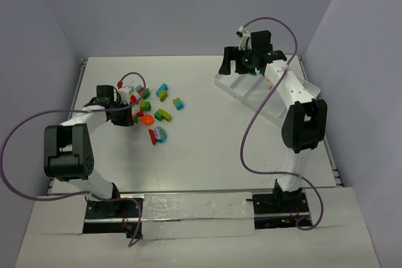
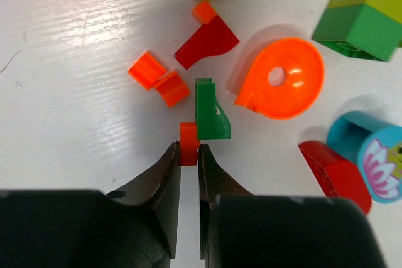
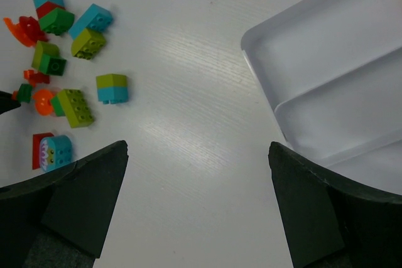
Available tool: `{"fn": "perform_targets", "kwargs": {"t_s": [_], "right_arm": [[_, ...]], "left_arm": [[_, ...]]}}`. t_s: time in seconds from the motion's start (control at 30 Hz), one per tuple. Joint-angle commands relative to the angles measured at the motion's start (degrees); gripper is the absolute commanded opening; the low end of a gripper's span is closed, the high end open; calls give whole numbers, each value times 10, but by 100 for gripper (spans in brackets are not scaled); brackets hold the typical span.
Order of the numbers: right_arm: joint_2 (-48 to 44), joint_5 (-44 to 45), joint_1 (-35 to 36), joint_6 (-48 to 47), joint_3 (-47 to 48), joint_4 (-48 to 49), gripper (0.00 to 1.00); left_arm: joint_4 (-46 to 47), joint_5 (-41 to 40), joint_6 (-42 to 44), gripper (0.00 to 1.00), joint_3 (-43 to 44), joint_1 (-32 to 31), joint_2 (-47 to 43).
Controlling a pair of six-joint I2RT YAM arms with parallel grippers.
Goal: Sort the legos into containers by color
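My left gripper (image 2: 189, 149) sits low on the table, shut on a small orange lego (image 2: 189, 135) that both fingertips touch. A dark green lego (image 2: 211, 114) lies against that piece's right side. Around them are two more orange bits (image 2: 147, 69), a dark red wedge (image 2: 207, 43) and an orange ring-shaped piece (image 2: 282, 78). The pile of legos (image 1: 154, 108) lies at the table's left. The white tray of containers (image 3: 326, 48) lies at the right. My right gripper (image 3: 198, 149) hangs open and empty over bare table beside the tray's corner.
A cyan round piece with a flower print (image 2: 370, 155) and a red brick (image 2: 333, 174) lie right of my left fingers. A green and yellow-green block (image 2: 364, 14) is further off. The right arm (image 1: 301, 117) crosses over part of the tray (image 1: 235, 86).
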Motion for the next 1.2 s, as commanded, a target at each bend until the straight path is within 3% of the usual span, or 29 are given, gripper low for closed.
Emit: {"fn": "perform_targets", "kwargs": {"t_s": [0.0,0.17,0.3,0.5,0.9,1.17], "right_arm": [[-48,-62,21,30,-21,33,100],[-66,-151,40,90,-65,78,100],[-75,-248,60,161,-94,140,100],[-74,-325,108,227,-112,210,99],[-54,-347,173,231,-148,225,98],[-37,-368,199,219,-155,218,88]], "left_arm": [[-22,13,18,0,1,-3,-89],[-41,28,23,0,3,-13,-157],[-29,13,13,0,-5,-81,-222],[-15,10,-38,0,10,-169,-246],[3,2,-86,0,56,-265,-240],[-1,8,-93,0,75,-278,-232]]}}
